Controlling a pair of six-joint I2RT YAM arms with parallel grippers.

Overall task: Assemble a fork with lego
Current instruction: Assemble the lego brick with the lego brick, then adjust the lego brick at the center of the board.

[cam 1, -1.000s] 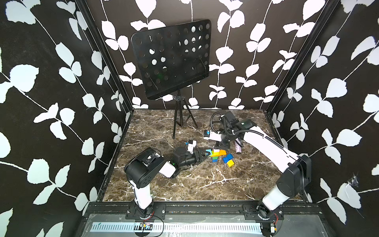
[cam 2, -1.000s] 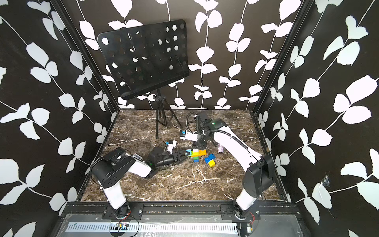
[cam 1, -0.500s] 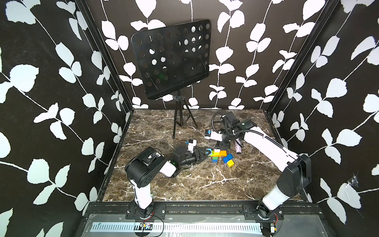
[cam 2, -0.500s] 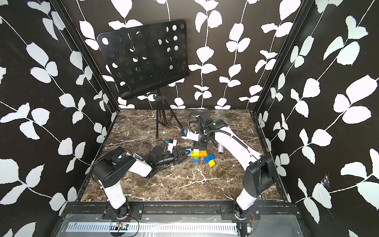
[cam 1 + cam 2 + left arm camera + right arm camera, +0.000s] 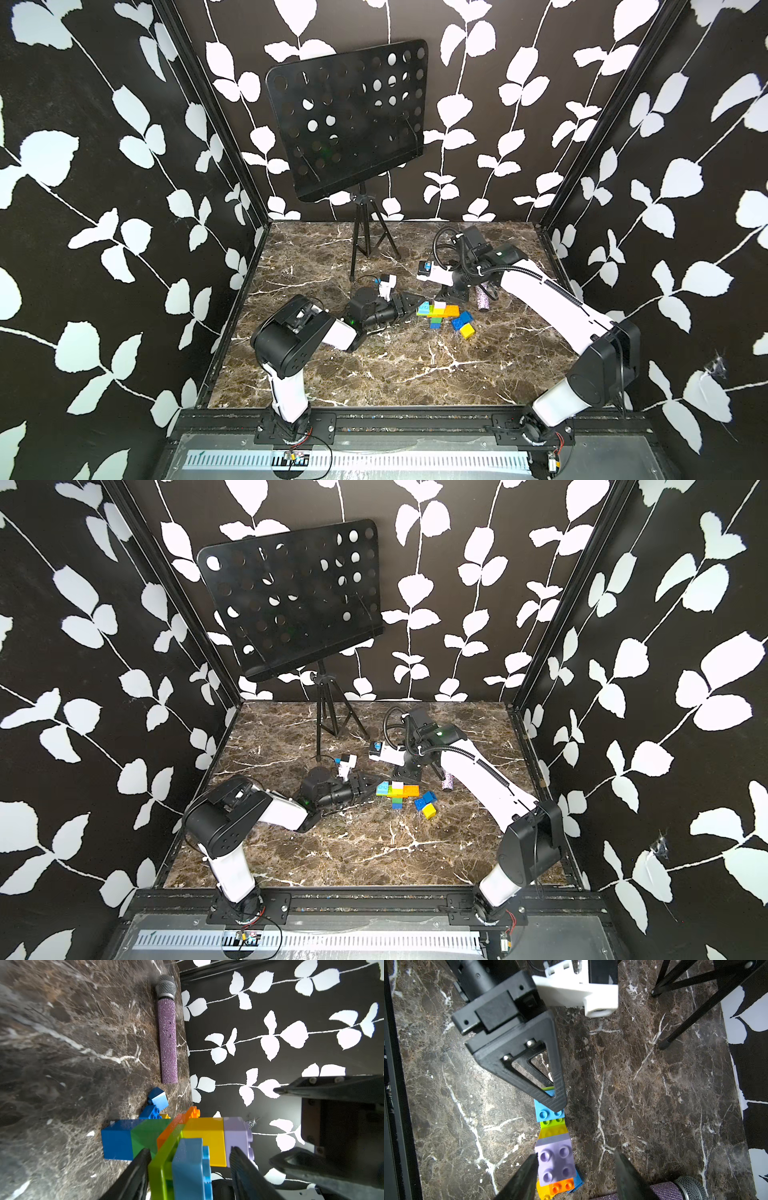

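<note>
The left tool point(image 5: 190, 1149) stands part-open astride the fork's point(image 5: 438, 311) light-blue prong point(image 5: 191, 1167), gripping nothing. The right tool point(image 5: 576, 1153) gapes off-centre over the lilac brick point(image 5: 556, 1159). The fork lies on the tabletop point(image 5: 395, 374), at the left tool's three o'clock. Unheld, it could skid if the right tool closes.

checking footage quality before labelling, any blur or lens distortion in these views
Left wrist view: the marble table blurs toward the picture's edge, while the microphone and the fork are fairly sharp. Right wrist view: sharp marble, but the fork looks bowed by the wide lens. Both top views: evenly lit, no strong glare, the fork too small for detail.
</note>
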